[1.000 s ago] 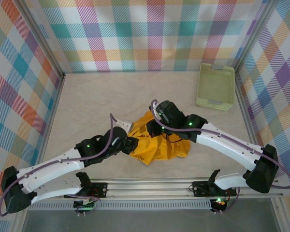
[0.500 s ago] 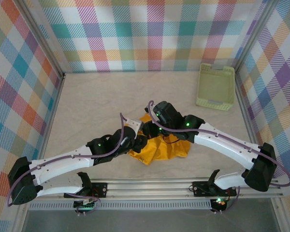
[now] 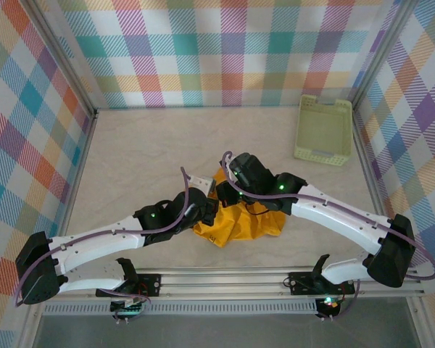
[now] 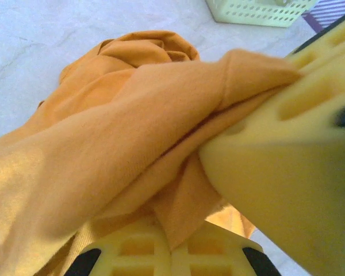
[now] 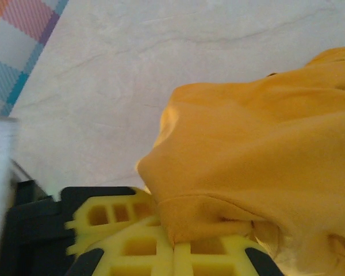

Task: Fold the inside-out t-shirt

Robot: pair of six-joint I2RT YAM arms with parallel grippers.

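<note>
The table (image 3: pixel 145 145) is carrying a crumpled mustard shirt (image 3: pixel 243 226), which is lying bunched near the front middle, well apart from the basket (image 3: pixel 323 130) sitting at the far right corner. The left gripper (image 4: pixel 202 192) is clamping a thick fold at the shirt's left edge. The right gripper (image 5: pixel 173 244) is pinching a hemmed edge on its far side.

- I see a pale marbled table (image 3: pixel 145 152) across the middle of the frame.
- A crumpled yellow t-shirt (image 3: pixel 241 225) lies on it, lower centre.
- A pale green basket (image 3: pixel 323 130) stands upper right.
</note>
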